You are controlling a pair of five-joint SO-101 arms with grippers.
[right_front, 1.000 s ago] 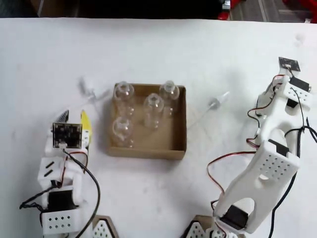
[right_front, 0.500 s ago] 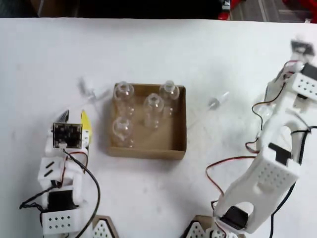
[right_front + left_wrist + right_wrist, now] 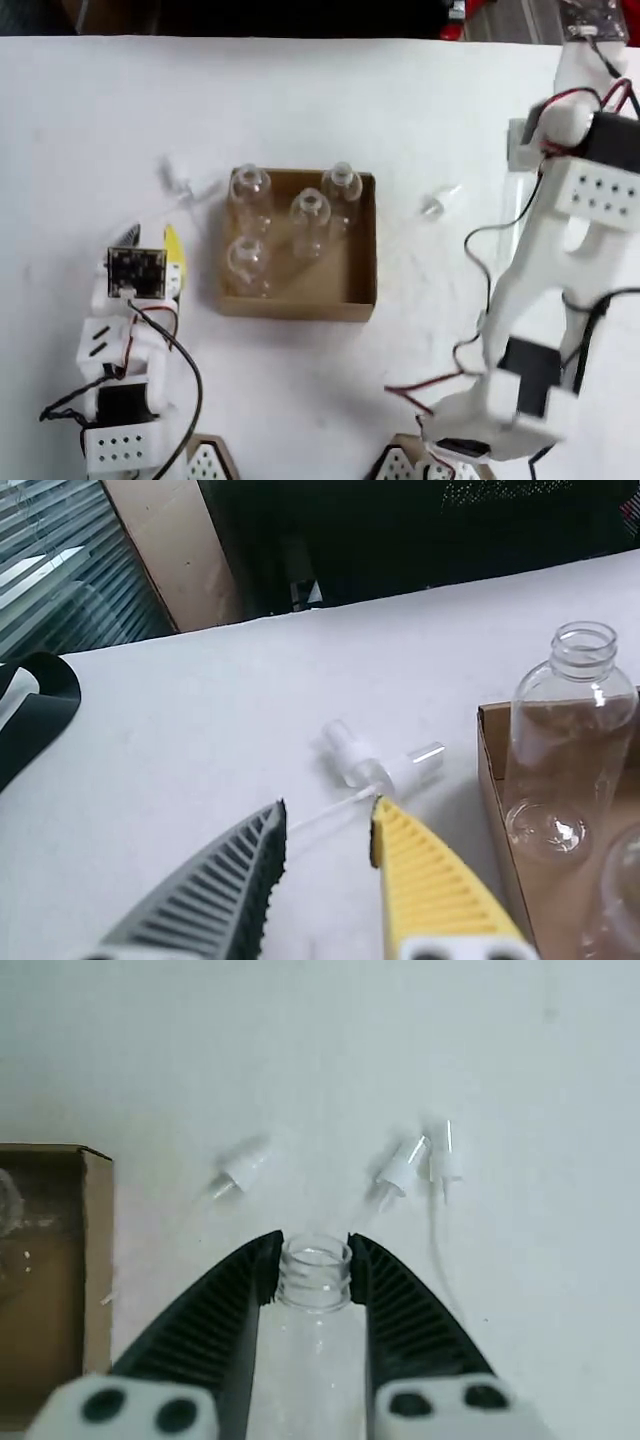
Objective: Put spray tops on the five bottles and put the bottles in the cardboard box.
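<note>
Clear plastic bottle [image 3: 314,1350], uncapped, is clamped by the neck in your right gripper [image 3: 312,1255], whose arm has swung up toward the table's [image 3: 420,100] far right edge within the last second. That leaves the capping step open. Four uncapped bottles [image 3: 309,216] stand in the cardboard box [image 3: 300,306]. Your left gripper [image 3: 327,820] rests spread short of two spray tops [image 3: 365,768] left of the box. Three more tops [image 3: 400,1165] lie on open table right of it.
</note>
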